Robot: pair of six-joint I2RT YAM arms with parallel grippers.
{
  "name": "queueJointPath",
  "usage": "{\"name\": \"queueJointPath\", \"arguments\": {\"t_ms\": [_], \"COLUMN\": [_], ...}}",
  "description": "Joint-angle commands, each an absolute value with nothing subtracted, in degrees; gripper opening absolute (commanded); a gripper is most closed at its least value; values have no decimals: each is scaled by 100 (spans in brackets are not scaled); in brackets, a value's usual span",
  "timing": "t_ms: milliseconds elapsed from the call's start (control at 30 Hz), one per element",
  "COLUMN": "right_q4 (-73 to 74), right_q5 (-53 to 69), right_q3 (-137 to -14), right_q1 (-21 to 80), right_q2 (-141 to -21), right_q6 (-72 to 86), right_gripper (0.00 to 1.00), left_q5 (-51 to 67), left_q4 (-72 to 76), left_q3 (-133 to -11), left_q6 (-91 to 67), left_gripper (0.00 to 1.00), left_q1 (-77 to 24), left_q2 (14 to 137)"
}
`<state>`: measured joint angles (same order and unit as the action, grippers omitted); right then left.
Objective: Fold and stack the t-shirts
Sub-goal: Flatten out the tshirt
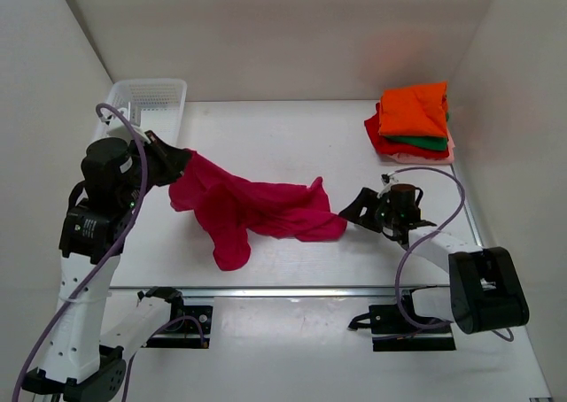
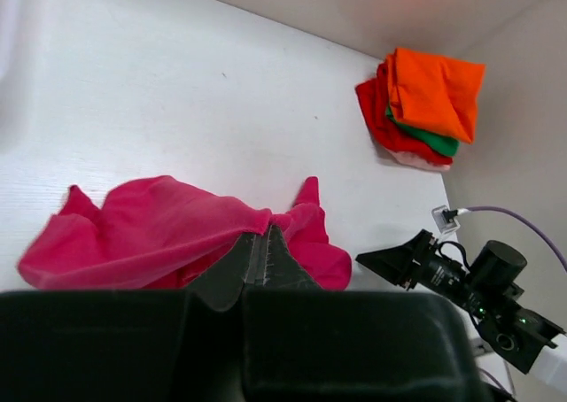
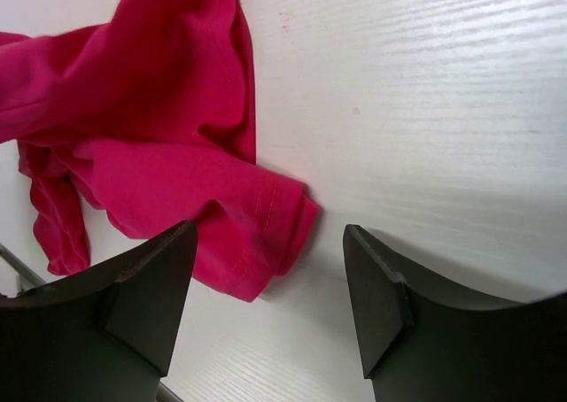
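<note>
The magenta shirt (image 1: pixel 257 209) is lying crumpled across the middle of the surface (image 1: pixel 283 136), one end lifted toward 9 o'clock and the other trailing toward 3 o'clock; the left fingers (image 2: pixel 264 256) are pinching that lifted end, fully closed on a fold of cloth; from there the shirt is sagging down to the surface, with one loose flap hanging toward 6 o'clock.

The right fingers (image 1: pixel 357 209) are standing well apart at the 3 o'clock end and gripping nothing; in the right wrist view a stitched sleeve hem is lying just ahead of the gap between them, apart from both.

The stack (image 1: pixel 415 123) is sitting at 1 o'clock on the surface, the orange shirt (image 1: pixel 415 108) on top, the green shirt (image 1: pixel 432 143) and red shirt (image 1: pixel 376 135) showing beneath; the basket (image 1: pixel 151 90) is standing at 11 o'clock.

Judging by the drape, the cloth is behaving as light, limp and thin; it is likely to bunch and slide rather than hold a crease, so one pinch is giving little control; the doubled hem at the sleeve looks the firmest place to take hold, opposite the end already held, so the shirt can be drawn flat.

No brand, label or readable writing is showing on any shirt.
</note>
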<state>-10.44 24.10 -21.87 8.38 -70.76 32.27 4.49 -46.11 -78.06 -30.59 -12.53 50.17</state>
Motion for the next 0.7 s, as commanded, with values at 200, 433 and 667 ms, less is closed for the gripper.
{"name": "queueJointPath", "arguments": {"t_ms": [200, 433, 667], "right_q4": [-1644, -776, -448], "right_q5": [2935, 2681, 2724], "right_q3": [-3804, -5648, -6697], "right_q1": [975, 1414, 1933], "right_q2": [-8628, -10087, -11249], "right_q6": [3244, 3025, 2689], "right_gripper": [61, 62, 61], "left_q5": [-220, -106, -26], "left_q4": [-4869, -4632, -4430], "left_q3": [-8183, -7542, -7155], "left_q6": [-2883, -2971, -2971], "left_gripper": [0, 0, 0], "left_q1": [-1345, -1327, -1274], "left_q2": [4817, 4623, 4579]}}
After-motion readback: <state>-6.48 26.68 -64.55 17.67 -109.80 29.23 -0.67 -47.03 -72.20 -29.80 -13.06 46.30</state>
